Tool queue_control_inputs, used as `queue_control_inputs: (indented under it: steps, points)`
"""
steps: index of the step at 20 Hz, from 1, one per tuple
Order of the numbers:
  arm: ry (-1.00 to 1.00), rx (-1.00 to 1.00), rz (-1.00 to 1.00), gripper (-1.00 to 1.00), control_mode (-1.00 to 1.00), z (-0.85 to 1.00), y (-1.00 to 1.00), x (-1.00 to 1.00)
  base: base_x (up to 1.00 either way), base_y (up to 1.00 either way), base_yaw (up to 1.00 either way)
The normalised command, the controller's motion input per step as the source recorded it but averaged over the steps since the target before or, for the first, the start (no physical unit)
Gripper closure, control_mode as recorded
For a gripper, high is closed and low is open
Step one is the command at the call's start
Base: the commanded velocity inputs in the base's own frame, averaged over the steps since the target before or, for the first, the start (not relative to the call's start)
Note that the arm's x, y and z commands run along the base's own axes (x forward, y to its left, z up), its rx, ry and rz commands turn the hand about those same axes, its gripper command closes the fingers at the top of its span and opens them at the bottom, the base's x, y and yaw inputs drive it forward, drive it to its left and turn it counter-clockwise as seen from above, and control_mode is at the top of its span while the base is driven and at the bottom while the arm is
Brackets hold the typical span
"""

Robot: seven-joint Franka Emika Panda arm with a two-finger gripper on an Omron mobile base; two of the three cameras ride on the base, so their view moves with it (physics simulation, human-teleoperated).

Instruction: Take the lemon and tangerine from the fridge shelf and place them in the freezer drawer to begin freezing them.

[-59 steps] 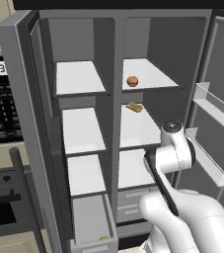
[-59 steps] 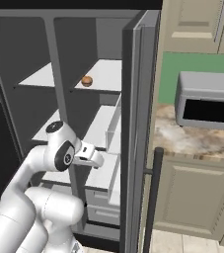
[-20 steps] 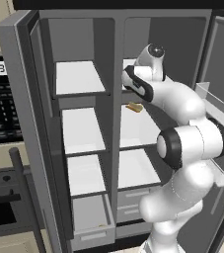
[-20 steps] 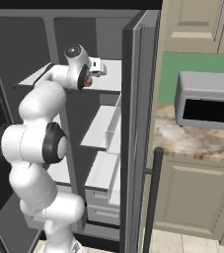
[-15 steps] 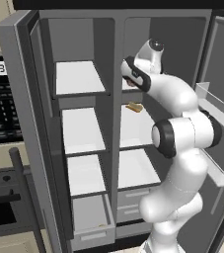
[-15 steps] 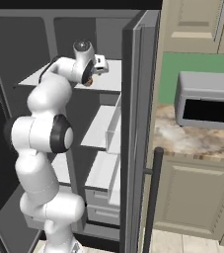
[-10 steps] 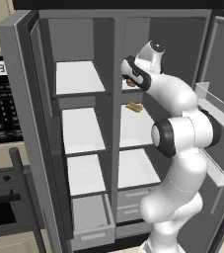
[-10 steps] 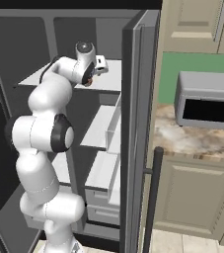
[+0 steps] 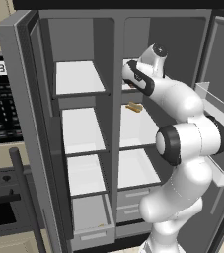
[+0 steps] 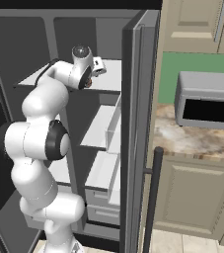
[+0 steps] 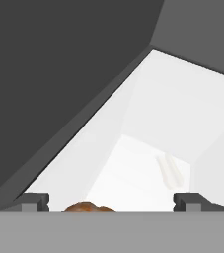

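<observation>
The gripper (image 11: 111, 203) is up at the top fridge shelf (image 10: 106, 79), jaws spread wide with nothing between them. In the hand view the tangerine (image 11: 88, 207) pokes up at about 6 o'clock, between the two tips (image 11: 34, 201) and nearer the left one, just ahead of the gripper and not yet enclosed. It looks round, so no long axis matters. The arm (image 9: 175, 96) reaches high from the base, elbow bent, hand aimed into the right compartment. The tan elongated item (image 9: 134, 106) lies one shelf down. The likely next move is a short push forward, then closing.
</observation>
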Motion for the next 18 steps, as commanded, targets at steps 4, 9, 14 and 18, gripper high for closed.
queue_control_inputs:
  steps: [4, 9, 14, 18]
  points:
    - [0.00, -0.01, 0.01, -1.00, -1.00, -0.06, 0.00, 0.07, 0.00, 0.00, 0.00]
    - [0.01, 0.00, 0.01, -1.00, -1.00, -0.18, 0.00, 0.00, 0.00, 0.00, 0.00]
    - [0.09, 0.00, 0.00, -1.00, -1.00, -0.29, 0.00, -0.01, 0.00, 0.00, 0.00]
    - [0.09, 0.00, 0.00, -1.00, -1.00, -0.27, 0.00, 0.00, 0.00, 0.00, 0.00]
